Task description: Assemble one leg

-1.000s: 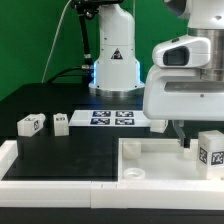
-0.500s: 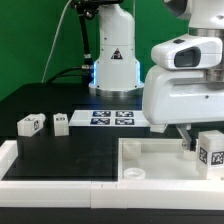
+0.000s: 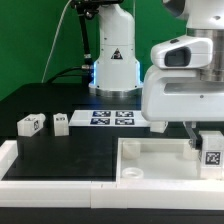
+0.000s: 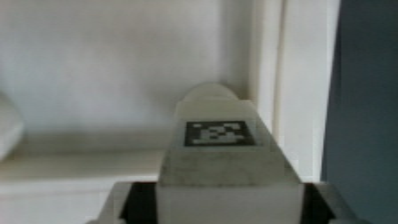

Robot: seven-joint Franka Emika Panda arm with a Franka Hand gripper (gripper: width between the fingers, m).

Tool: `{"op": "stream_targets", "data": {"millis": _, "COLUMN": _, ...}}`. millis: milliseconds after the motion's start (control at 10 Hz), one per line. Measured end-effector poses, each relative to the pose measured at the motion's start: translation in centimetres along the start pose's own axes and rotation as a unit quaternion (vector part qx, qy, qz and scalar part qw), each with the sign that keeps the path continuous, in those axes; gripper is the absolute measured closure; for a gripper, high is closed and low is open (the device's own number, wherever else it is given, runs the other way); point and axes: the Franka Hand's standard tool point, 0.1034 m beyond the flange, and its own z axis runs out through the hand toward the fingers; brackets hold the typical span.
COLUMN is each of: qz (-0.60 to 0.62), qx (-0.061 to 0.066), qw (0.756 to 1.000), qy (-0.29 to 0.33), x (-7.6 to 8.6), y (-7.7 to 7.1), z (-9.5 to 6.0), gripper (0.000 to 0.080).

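1. Gripper (image 3: 204,140) hangs at the exterior view's right, over the tabletop (image 3: 150,158). It is clamped on the leg (image 3: 211,152); in the wrist view the leg (image 4: 221,150) sits between the two dark fingers (image 4: 128,203), tag facing the camera.
2. Held leg is upright at the right edge of the tabletop, its lower end low inside the tray near the right wall; whether it touches the floor of the tray cannot be told.
3. Surface: black table (image 3: 70,150), white rim along the near edge. Marker board (image 3: 112,118) lies flat farther back, centre. Two more legs rest on the black surface at far left: one (image 3: 30,124) and a second (image 3: 60,123) just beside it, well apart from the gripper.
4. Room: green backdrop, robot base (image 3: 113,65) behind the marker board.
5. Change from 1.0 s ago: the fingers have closed on the leg, the gripper staying in place; loose legs and marker board unchanged.
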Motion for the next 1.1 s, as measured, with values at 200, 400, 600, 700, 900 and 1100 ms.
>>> {"op": "stream_targets", "data": {"millis": 200, "qz": 0.139, "qx": 0.006, "qw": 0.99, "qy": -0.003, "x": 0.02, "y": 0.08, "z": 0.02, "gripper": 0.0509}}
{"op": "stream_targets", "data": {"millis": 400, "qz": 0.277, "qx": 0.007, "qw": 0.961, "qy": -0.001, "x": -0.04, "y": 0.03, "z": 0.04, "gripper": 0.0509}}
{"op": "stream_targets", "data": {"millis": 600, "qz": 0.386, "qx": 0.009, "qw": 0.922, "qy": -0.003, "x": -0.05, "y": 0.02, "z": 0.01, "gripper": 0.0509}}
{"op": "stream_targets", "data": {"millis": 700, "qz": 0.452, "qx": 0.01, "qw": 0.892, "qy": -0.006, "x": -0.05, "y": 0.03, "z": 0.01, "gripper": 0.0508}}
{"op": "stream_targets", "data": {"millis": 900, "qz": 0.524, "qx": 0.012, "qw": 0.852, "qy": -0.009, "x": -0.01, "y": 0.13, "z": 0.01, "gripper": 0.0508}}
{"op": "stream_targets", "data": {"millis": 1100, "qz": 0.562, "qx": 0.014, "qw": 0.827, "qy": -0.012, "x": -0.02, "y": 0.11, "z": 0.02, "gripper": 0.0503}}
